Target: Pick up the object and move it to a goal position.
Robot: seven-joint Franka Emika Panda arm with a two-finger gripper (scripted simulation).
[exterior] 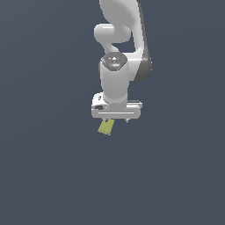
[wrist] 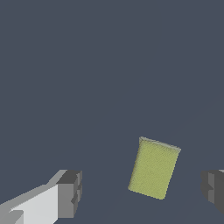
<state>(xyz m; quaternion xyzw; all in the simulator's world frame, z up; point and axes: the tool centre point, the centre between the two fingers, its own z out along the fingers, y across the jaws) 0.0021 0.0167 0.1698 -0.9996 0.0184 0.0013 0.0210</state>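
Closest to us in the wrist view are the two dark fingers [wrist: 70,192] of our white hand [wrist: 142,192], and they are spread wide apart with nothing held between them. Our yellow-green block [wrist: 153,168] lies a bit tilted on the dark bench [wrist: 65,65], in the gap between the fingers but closer to one finger than the other; in the exterior view it peeks out under the hand's left side. We think that if we close now, one finger may bump the block first and push or spin it, so it could slip out.
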